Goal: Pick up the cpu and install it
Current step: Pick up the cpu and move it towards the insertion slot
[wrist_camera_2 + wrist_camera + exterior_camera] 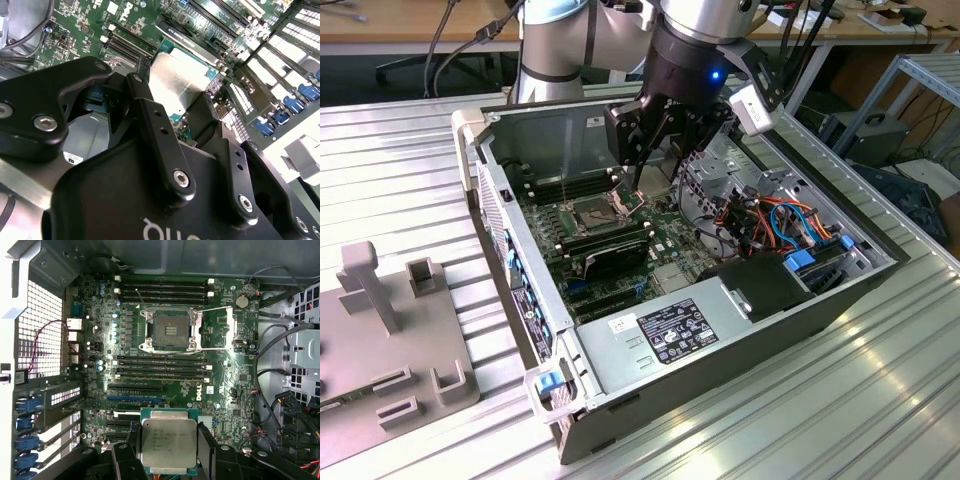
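Note:
The cpu [169, 441], a small square chip with a silvery face, is held flat between my gripper's [167, 452] two black fingers [124, 456]. My gripper is shut on its edges. In the second wrist view the cpu [181, 80] shines between the fingers [150, 117]. The motherboard socket [170, 329] lies bare, its metal frame [230, 327] swung open to one side. In the exterior view my gripper [638, 192] hangs inside the open computer case [880, 262], just above the board and a little to the exterior view's right of the socket [595, 212].
Memory slots [162, 290] run on both sides of the socket. Cables [770, 220] and a drive cage crowd the case on the exterior view's right. A power supply [660, 335] fills the near end. A grey fixture block [380, 330] sits outside on the ribbed table.

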### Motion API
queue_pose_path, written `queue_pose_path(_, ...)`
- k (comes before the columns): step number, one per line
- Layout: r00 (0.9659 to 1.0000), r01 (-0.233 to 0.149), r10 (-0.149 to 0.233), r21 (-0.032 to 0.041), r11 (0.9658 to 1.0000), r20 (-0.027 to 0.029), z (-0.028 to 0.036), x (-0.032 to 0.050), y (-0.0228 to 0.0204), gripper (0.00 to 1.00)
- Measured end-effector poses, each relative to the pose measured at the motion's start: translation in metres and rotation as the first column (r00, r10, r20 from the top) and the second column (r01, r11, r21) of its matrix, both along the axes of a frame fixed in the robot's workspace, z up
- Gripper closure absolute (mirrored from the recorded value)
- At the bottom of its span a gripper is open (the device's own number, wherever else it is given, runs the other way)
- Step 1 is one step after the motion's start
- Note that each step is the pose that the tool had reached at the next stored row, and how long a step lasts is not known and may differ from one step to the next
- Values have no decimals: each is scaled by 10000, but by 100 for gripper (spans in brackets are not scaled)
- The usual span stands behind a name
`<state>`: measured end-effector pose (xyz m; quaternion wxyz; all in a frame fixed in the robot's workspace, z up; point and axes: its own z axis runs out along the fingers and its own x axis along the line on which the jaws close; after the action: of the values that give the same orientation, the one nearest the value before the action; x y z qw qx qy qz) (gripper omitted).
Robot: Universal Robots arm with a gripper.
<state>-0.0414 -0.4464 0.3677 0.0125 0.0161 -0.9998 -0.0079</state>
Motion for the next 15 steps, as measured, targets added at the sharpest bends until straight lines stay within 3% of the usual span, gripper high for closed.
queue_pose_path(15, 10000, 1, -1, 0, 10000, 0, -11, 167, 1, 45)
